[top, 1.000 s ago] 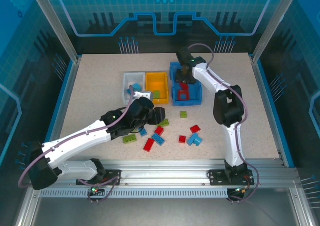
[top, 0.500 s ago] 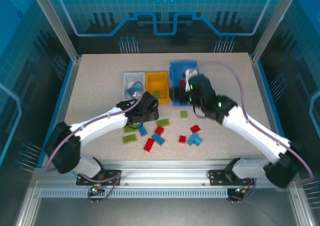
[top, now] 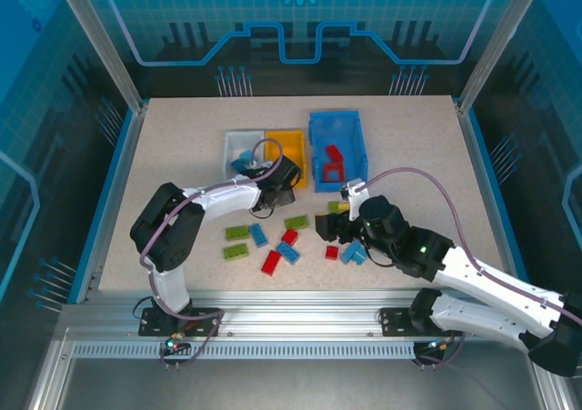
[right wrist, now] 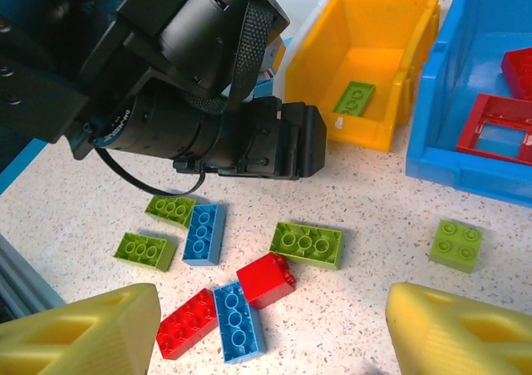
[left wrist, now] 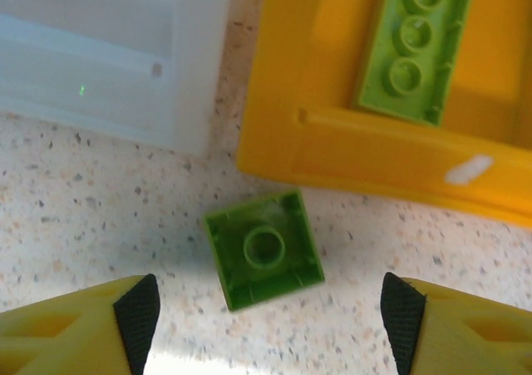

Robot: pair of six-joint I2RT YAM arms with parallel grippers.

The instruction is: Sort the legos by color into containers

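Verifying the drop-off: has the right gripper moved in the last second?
Yes. The right gripper has pulled back toward the near edge, from over the blue bin to above the loose legos.

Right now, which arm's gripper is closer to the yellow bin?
Left. The left gripper hovers right at the yellow bin's near wall, over a small green brick lying just outside it. The right gripper is farther off, above the loose bricks.
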